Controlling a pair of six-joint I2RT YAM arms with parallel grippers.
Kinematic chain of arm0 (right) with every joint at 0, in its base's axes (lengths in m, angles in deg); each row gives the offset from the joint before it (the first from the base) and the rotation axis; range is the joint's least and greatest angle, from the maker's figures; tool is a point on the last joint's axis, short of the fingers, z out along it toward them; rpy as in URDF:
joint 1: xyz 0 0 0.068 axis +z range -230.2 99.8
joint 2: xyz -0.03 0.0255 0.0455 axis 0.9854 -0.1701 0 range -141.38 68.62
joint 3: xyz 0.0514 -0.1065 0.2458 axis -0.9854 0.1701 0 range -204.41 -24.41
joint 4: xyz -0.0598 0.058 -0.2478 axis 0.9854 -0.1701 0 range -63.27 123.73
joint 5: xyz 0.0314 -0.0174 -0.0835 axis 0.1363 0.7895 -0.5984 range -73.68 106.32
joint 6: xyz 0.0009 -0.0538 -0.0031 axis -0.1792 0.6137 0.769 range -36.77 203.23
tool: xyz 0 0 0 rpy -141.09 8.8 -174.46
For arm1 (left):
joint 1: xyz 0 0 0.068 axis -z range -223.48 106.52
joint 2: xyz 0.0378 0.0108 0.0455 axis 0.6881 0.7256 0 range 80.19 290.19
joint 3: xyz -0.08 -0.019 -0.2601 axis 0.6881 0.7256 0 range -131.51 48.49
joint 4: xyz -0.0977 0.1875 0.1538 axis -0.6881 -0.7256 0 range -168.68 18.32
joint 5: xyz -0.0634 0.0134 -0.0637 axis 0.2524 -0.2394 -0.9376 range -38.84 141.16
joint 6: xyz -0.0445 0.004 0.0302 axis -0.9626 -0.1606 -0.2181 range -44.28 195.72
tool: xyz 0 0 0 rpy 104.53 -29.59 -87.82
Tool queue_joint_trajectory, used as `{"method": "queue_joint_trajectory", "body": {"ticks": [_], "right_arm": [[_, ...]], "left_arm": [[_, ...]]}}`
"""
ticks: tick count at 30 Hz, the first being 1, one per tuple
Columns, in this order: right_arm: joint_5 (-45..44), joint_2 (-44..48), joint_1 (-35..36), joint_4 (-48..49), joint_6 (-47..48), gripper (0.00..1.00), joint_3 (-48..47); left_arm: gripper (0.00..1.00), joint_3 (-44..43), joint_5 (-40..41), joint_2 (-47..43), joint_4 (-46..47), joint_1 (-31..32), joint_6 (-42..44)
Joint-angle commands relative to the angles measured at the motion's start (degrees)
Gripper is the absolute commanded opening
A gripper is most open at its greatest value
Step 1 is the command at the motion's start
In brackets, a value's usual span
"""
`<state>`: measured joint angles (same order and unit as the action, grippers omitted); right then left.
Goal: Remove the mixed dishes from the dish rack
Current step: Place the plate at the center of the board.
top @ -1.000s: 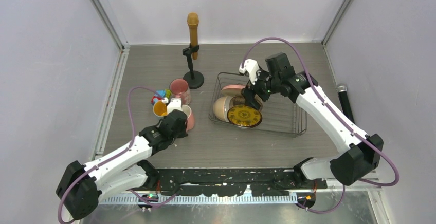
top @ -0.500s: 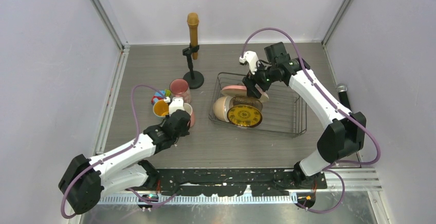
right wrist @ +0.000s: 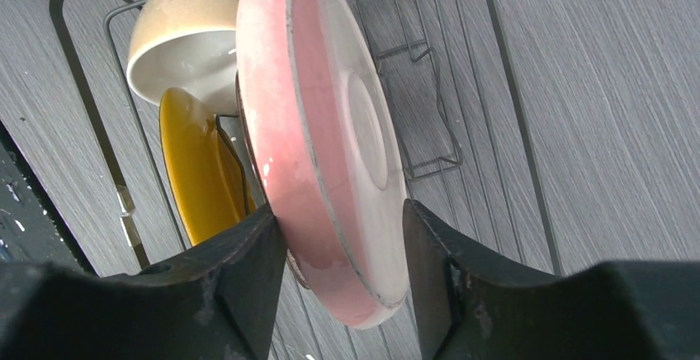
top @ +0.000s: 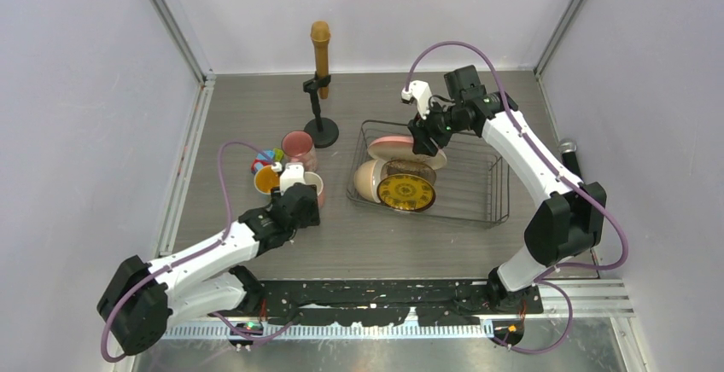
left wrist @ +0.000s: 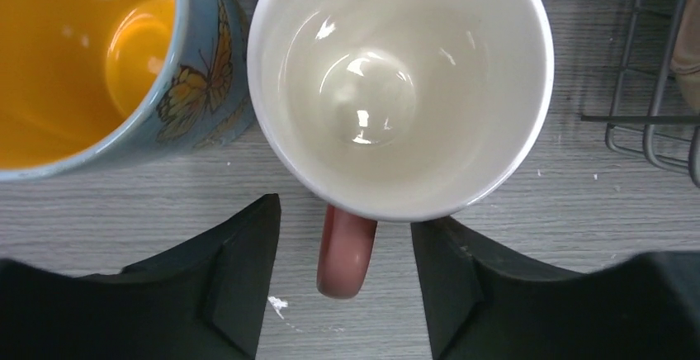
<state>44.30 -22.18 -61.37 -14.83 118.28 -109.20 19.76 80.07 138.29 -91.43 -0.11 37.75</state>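
Observation:
My left gripper (left wrist: 345,215) is open. Its fingers stand either side of the handle (left wrist: 347,248) of a pink mug (left wrist: 400,87) without touching it. That mug (top: 314,186) stands upright on the table beside a butterfly mug with yellow inside (left wrist: 82,63). My right gripper (right wrist: 342,215) is closing on the rim of the large pink-and-cream plate (right wrist: 330,129), which stands on edge in the dish rack (top: 470,176). A cream bowl (right wrist: 186,38), a brownish bowl (top: 408,170) and the small yellow patterned plate (top: 406,192) are also in the rack.
Another pink mug (top: 298,146) and small toy blocks (top: 266,159) sit behind the two mugs. A black microphone stand (top: 321,129) is left of the rack's far corner. A black microphone (top: 574,167) lies right of the rack. The rack's corner (left wrist: 652,120) is close to the left gripper's right.
My right arm swung its elbow in, and its gripper moved from over the brownish bowl back to the large plate's rim. My left gripper shifted slightly; the pink mug now stands free.

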Motion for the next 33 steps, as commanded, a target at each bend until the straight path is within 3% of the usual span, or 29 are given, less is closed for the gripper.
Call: {"method": "queue_joint_trajectory", "body": {"ticks": [1,5,8,20,26,33], "right_arm": [[-0.4,-0.4,-0.3,0.9,0.6,0.55,-2.6],[-2.0,-0.4,-0.4,2.2,-0.2,0.51,-2.3],[-3.1,-0.7,-0.4,2.6,0.1,0.50,-1.8],[-4.0,-2.8,-0.3,3.0,0.5,0.48,-1.8],[-3.5,-2.3,-0.3,2.7,2.0,0.32,-1.9],[-2.7,-0.3,-0.3,2.6,4.2,0.23,-1.5]], "left_arm": [[0.68,-1.9,1.0,-2.6,-1.4,0.6,-1.3],[0.91,-2.1,0.8,-4.6,-2.9,0.8,-1.7],[0.99,-2.8,0.3,-6.1,-3.9,0.9,-1.4],[1.00,-6.0,-1.2,-12.2,-9.3,1.3,-0.6],[1.00,-7.7,-2.1,-13.8,-10.7,1.3,0.9],[1.00,-7.5,-1.8,-15.3,-10.5,1.3,1.5]]}}
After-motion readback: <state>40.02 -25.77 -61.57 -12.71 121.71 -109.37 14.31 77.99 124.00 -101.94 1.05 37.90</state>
